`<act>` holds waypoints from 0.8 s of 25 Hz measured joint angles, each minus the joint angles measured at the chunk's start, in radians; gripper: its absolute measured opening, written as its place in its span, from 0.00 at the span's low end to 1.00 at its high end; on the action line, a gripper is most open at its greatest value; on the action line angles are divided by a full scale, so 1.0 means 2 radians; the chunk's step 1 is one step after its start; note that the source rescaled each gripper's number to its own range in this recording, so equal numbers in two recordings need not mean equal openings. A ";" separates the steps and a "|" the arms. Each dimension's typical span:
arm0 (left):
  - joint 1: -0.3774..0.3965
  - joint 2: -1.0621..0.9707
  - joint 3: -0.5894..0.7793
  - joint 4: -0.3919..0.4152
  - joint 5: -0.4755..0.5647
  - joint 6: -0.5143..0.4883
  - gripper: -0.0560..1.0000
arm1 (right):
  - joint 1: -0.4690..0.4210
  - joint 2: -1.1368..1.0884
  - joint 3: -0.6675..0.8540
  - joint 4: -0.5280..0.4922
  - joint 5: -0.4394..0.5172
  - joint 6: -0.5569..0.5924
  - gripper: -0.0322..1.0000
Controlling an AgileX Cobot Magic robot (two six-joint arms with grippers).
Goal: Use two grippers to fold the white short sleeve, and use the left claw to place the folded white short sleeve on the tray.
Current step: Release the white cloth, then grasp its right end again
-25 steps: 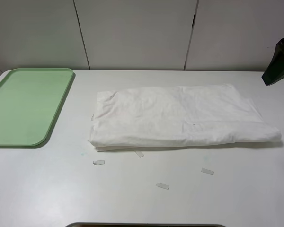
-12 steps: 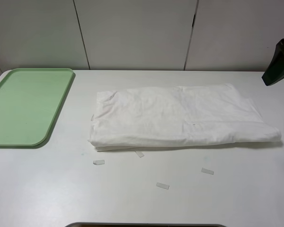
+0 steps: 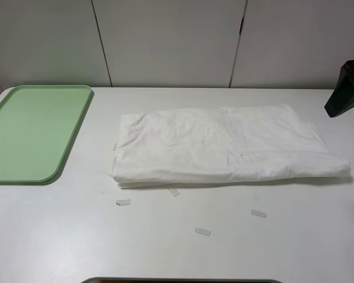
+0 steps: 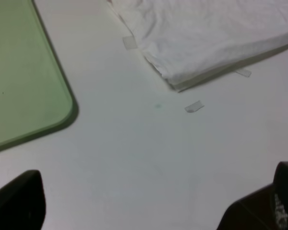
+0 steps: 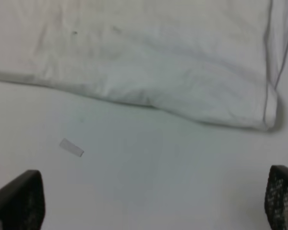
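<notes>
a folded white shirt [image 3: 224, 144] lies mid-table [image 3: 165, 247], right of the green tray [image 3: 32, 132] at the far left. left gripper [image 4: 149, 206] and right gripper [image 5: 149, 199] hover, both spread wide, empty.

Soft, even light from above keeps the white table [image 3: 59, 236] bright, laying only a thin shadow along the near edge of the white short sleeve [image 3: 224, 147], while both wrist views are hazy and grainy, a tape strip [image 4: 194, 106] looking soft-edged.

Table [image 3: 295, 242]: white short sleeve [image 3: 224, 144], tray [image 3: 23, 132], tape [image 3: 203, 232]
</notes>
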 joint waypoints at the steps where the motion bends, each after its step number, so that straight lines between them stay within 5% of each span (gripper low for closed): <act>1: 0.000 0.000 0.000 0.000 0.000 0.000 0.93 | 0.000 0.000 0.002 0.000 0.000 0.000 1.00; 9: 0.015 0.000 0.000 0.000 0.000 0.001 0.93 | 0.000 0.000 0.005 0.004 -0.002 0.000 1.00; 20: 0.141 0.000 0.000 0.000 0.000 0.001 0.93 | 0.000 0.000 0.005 0.045 -0.017 0.001 1.00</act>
